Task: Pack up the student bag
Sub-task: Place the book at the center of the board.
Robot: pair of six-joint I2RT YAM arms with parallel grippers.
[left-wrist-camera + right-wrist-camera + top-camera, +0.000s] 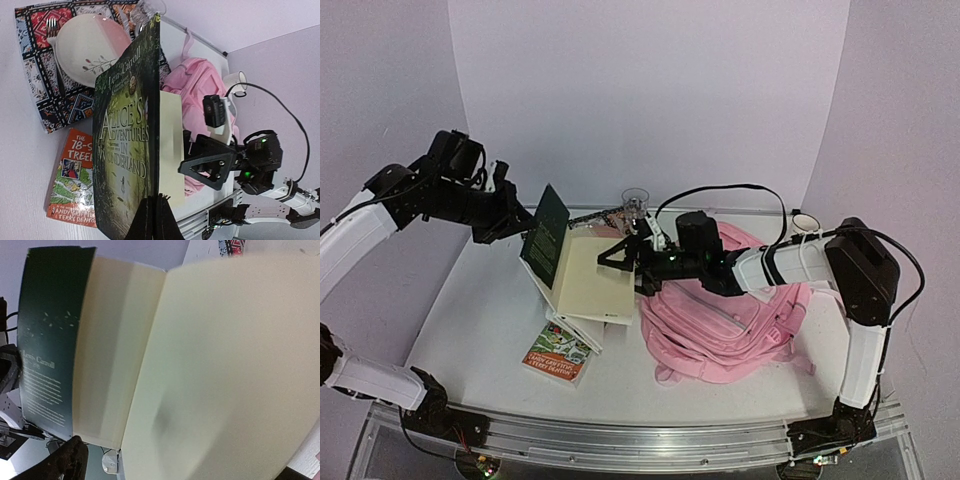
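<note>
One student bag (725,335), pink, lying slumped on the table right of centre, directly under the right forearm. Two books: one Alice's Adventures in Wonderland book (125,150), dark green, held up off the table and splayed open with cream pages facing right; one orange Treehouse paperback (558,352), flat on the table near-left of the bag. One patterned placemat (35,100) at the far side, bearing one white plate (85,50) and one fork (52,24). One clear cup (636,200) at the far edge; one small white mug (805,220) at far right. Left arm: raised, reaching in from the left, the left gripper (155,212) clenched on the edge of the green cover. Right arm: elbow high at right, forearm running left over the bag, the right gripper (210,162) spread wide at the right edge of the cream pages; contact with them cannot be told.
</note>
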